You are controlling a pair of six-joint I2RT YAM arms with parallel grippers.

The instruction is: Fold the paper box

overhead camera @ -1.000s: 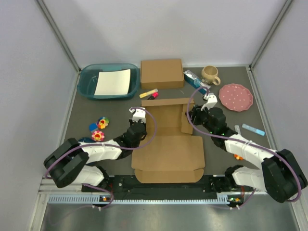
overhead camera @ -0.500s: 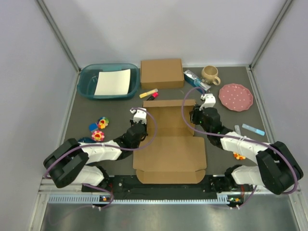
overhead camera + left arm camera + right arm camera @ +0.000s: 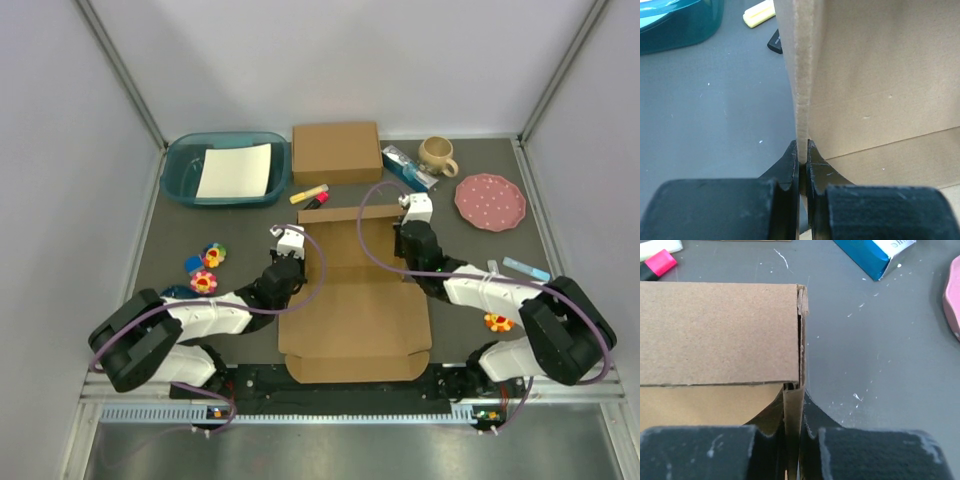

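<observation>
Paper box (image 3: 352,300) mid tabletop (image 3: 240,225), betw. both arms, near panel lying flat | left jaws clenched on box's upright L side wall (image 3: 802,75) | right jaws clenched on upright R side wall (image 3: 793,410) | prob. pinning both walls up so next flap can fold in.

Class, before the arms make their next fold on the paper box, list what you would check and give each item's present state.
1. Left gripper shut on the paper box, at its left wall: ok.
2. Right gripper shut on the right wall: ok.
3. Left wall upright: ok.
4. Near panel lying flat: ok.
5. Pink highlighter apart from the back wall: cannot tell.
</observation>
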